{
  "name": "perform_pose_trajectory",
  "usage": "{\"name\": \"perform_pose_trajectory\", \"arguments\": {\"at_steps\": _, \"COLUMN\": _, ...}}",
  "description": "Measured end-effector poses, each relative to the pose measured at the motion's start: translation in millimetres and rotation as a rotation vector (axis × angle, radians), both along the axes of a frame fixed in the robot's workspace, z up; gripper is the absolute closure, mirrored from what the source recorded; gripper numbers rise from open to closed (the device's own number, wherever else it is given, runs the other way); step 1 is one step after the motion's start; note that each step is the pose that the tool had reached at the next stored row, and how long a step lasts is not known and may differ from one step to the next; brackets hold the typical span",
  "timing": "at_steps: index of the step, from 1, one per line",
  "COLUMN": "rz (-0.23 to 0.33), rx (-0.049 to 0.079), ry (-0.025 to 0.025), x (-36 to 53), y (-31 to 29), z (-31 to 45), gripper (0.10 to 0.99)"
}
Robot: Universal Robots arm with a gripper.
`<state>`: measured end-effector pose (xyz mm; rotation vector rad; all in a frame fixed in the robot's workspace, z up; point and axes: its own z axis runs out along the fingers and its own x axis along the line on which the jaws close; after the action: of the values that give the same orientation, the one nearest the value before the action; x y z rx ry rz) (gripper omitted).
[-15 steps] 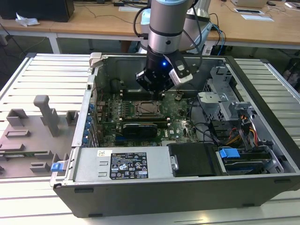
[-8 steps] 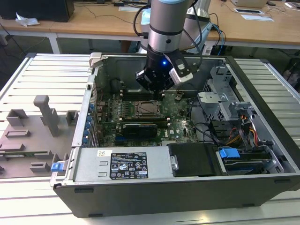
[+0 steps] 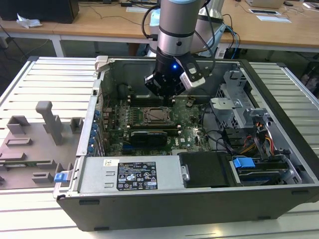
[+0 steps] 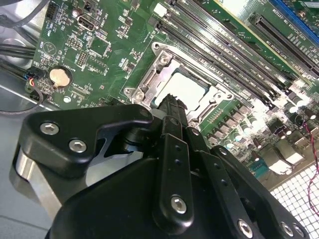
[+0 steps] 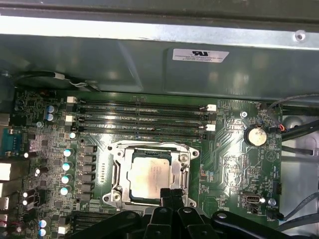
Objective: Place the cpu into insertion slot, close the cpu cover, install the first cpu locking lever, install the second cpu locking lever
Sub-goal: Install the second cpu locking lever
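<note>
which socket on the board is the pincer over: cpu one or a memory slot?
The square insertion slot, silver-framed with the cpu seated in it. The pincer hangs at its edge; the long narrow memory slots lie beyond.

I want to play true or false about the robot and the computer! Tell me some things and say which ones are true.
1. The cpu lies in the insertion slot on the green motherboard. True.
2. The cpu cover is closed down around the chip. True.
3. The gripper is far outside the computer case. False: it hangs inside the open case, just above the socket's edge.
4. The gripper is carrying the cpu. False: its fingertips are shut together with nothing between them.
5. A round silver coin battery sits on the motherboard. True.
</note>
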<state>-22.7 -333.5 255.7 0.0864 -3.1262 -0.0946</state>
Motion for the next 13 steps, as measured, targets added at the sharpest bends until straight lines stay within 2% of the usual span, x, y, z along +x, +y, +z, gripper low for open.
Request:
{"name": "perform_pose_trajectory", "arguments": {"at_steps": 2, "rz": 0.000, "rx": 0.000, "ry": -0.0001, "x": 0.0, "y": -1.8, "z": -0.1, "gripper": 0.980}}
{"name": "perform_pose_trajectory", "arguments": {"at_steps": 4, "rz": 0.000, "rx": 0.000, "ry": -0.0001, "x": 0.0, "y": -7.1, "z": -0.2, "gripper": 0.980}}
{"name": "perform_pose_trajectory", "arguments": {"at_steps": 5, "rz": 0.000, "rx": 0.000, "ry": -0.0001, "x": -0.1, "y": -12.8, "z": -0.3, "gripper": 0.980}}
{"name": "perform_pose_trajectory", "arguments": {"at_steps": 13, "rz": 0.000, "rx": 0.000, "ry": -0.0001, "x": -0.7, "y": -29.2, "z": -0.6, "gripper": 0.980}}
